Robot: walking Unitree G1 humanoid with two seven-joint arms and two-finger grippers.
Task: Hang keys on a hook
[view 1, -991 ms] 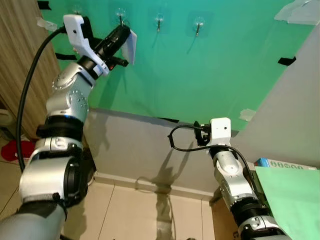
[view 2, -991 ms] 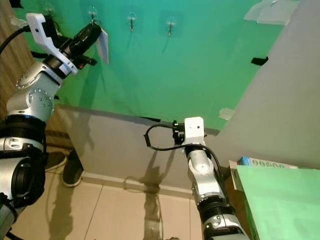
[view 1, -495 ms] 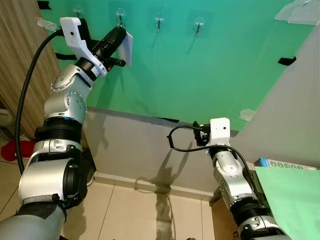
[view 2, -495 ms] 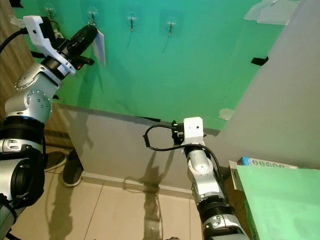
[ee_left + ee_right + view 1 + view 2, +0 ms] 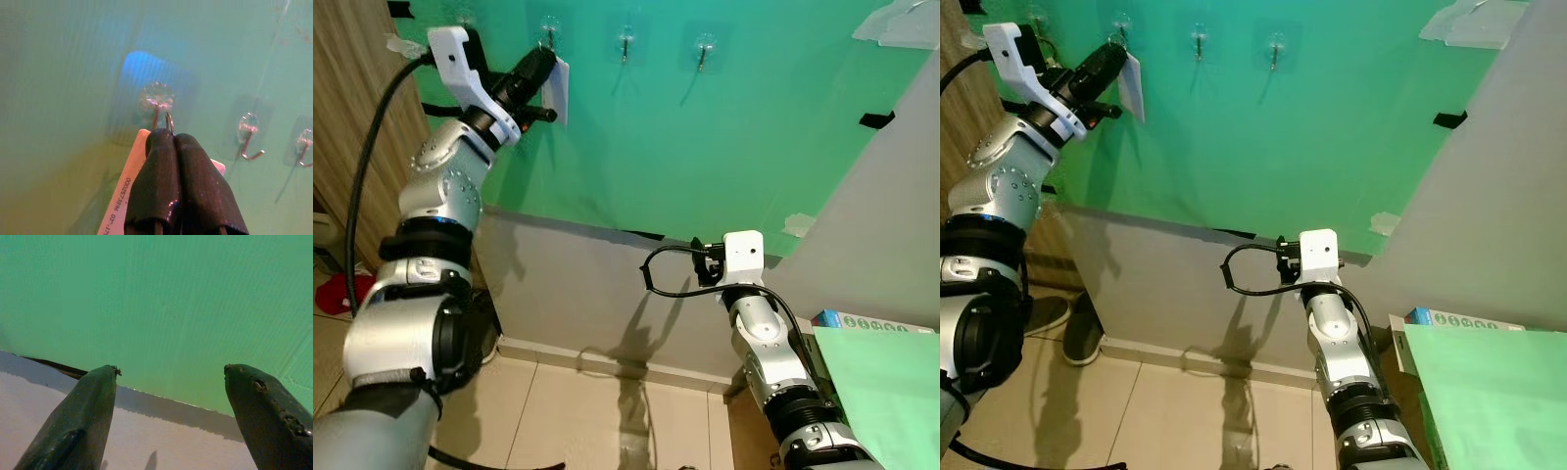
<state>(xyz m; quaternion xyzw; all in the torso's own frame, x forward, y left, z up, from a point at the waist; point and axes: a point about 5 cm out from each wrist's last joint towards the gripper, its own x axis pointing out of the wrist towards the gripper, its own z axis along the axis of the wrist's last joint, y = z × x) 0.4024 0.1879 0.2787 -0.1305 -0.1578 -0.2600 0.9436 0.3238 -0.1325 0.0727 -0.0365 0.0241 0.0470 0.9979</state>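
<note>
My left gripper (image 5: 546,61) is raised to the green wall, shut on a key ring with a white tag (image 5: 558,88). In the left wrist view its black fingertips (image 5: 161,139) sit right below a clear stick-on hook (image 5: 156,104), and the thin metal ring (image 5: 169,122) stands up against the hook's stem. The tag (image 5: 120,196) hangs behind the fingers. Two more hooks (image 5: 625,41) (image 5: 702,47) lie to the right. My right gripper (image 5: 171,369) stands open and holds nothing, low down, facing the wall's green and grey seam.
A wooden door (image 5: 352,117) stands at the left, with shoes (image 5: 1077,338) on the tiled floor below it. A grey panel (image 5: 578,294) covers the lower wall. At the right a green-covered surface (image 5: 886,392) carries a blue box (image 5: 862,320).
My left gripper has shifted a little left with the tag, closing on the hook. The right arm has stayed where it was.
</note>
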